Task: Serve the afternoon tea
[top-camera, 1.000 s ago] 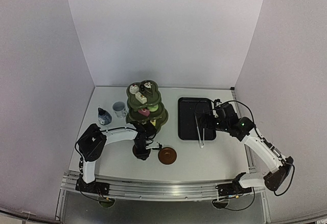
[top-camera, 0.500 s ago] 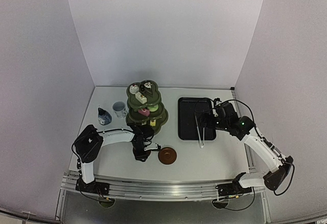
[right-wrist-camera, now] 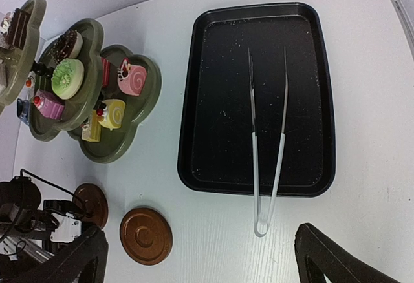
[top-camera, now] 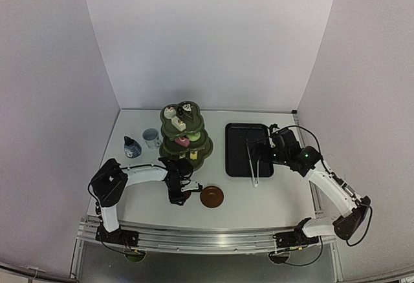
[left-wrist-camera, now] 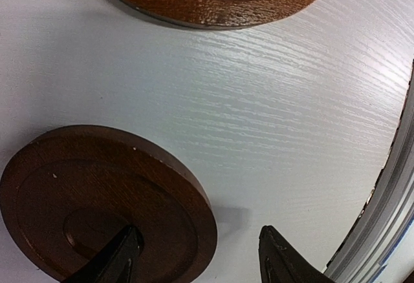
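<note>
The dark green three-tier stand (top-camera: 186, 136) holds small colourful cakes (right-wrist-camera: 67, 77) at the table's middle back. A white cup (top-camera: 151, 137) and a small blue bottle or jug (top-camera: 132, 147) stand to its left. One brown coaster (top-camera: 211, 196) lies in front of the stand. The other coaster (left-wrist-camera: 97, 205) lies under my left gripper (left-wrist-camera: 200, 231), which is open: one finger (left-wrist-camera: 116, 260) is over the disc, the other (left-wrist-camera: 284, 263) off its rim with a gap. My right gripper (right-wrist-camera: 200, 244) hangs open above the table by the tray's near edge, holding nothing.
A black rectangular tray (top-camera: 238, 160) lies right of the stand, with metal tongs (right-wrist-camera: 268, 147) on it, their looped end past the near rim. White walls enclose the table on three sides. The metal rail (top-camera: 207, 238) runs along the near edge.
My left arm has drawn slightly to the left and down over the coaster. Its jaws stay the same width. The right arm has hardly moved.
</note>
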Tool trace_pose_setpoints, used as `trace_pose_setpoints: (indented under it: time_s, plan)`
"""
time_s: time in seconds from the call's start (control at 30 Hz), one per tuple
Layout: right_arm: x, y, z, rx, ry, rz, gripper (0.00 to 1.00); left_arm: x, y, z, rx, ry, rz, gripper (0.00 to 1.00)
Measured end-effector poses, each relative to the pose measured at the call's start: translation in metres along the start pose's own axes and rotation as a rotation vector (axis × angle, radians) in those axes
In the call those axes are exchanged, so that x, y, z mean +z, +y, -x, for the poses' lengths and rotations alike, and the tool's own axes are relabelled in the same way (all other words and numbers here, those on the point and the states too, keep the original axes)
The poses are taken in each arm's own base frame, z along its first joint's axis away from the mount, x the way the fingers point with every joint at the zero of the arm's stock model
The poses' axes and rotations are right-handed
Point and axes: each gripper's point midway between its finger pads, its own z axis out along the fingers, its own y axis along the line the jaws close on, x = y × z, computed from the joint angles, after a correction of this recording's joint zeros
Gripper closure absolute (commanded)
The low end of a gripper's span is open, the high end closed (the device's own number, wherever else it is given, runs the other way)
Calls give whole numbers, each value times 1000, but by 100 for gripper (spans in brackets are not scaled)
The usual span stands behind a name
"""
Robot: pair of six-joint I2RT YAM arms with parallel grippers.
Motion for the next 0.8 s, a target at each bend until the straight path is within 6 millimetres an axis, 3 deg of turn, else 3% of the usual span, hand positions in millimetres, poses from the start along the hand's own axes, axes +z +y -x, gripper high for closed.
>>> trace_pose_setpoints:
  time_s: [0.8]
  plan:
    - [1, 2, 2, -4, 3, 2, 2, -1, -6, -8, 2, 3, 2, 34]
